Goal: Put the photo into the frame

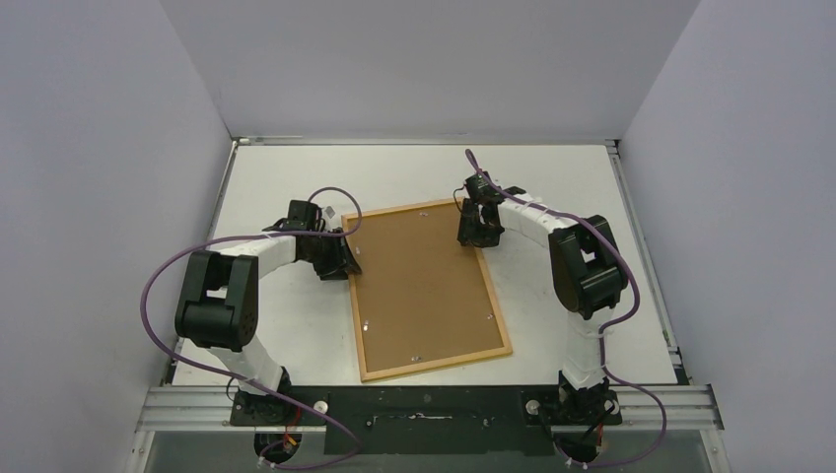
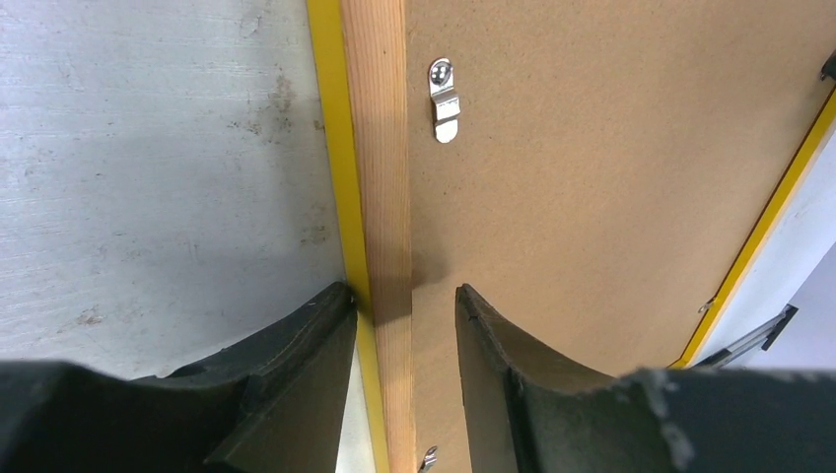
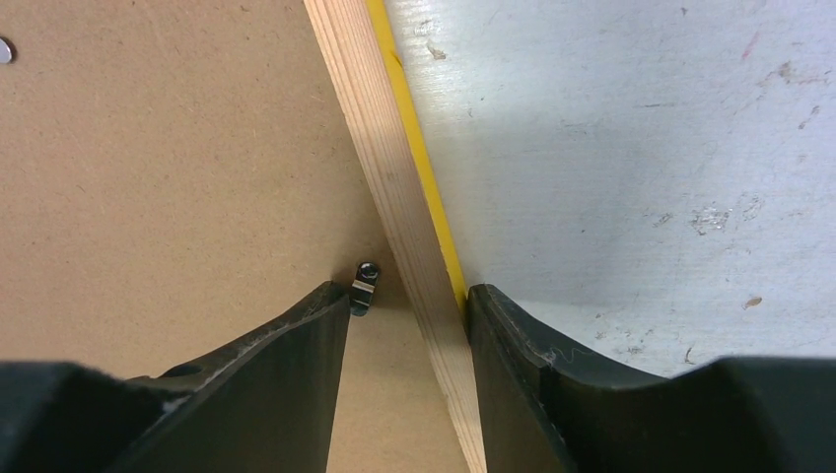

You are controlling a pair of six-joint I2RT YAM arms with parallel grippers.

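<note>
The frame [image 1: 356,301] lies face down on the table, its light wood back up and a thin yellow edge showing. A brown backing board [image 1: 424,291] fills it. The photo is not in view. My left gripper [image 1: 347,258] is open and straddles the frame's left rail [image 2: 380,148]: the outer finger touches the yellow edge, the inner finger rests over the board [image 2: 592,177]. My right gripper [image 1: 476,236] is open and straddles the right rail [image 3: 380,148] near the far corner: the outer finger touches the yellow edge, the inner finger is beside a dark clip [image 3: 363,286].
A silver turn clip [image 2: 445,99] sits on the board by the left rail; more small clips dot the board's edges. The white table [image 1: 276,197] is walled on three sides. A metal rail [image 1: 424,404] with the arm bases runs along the near edge.
</note>
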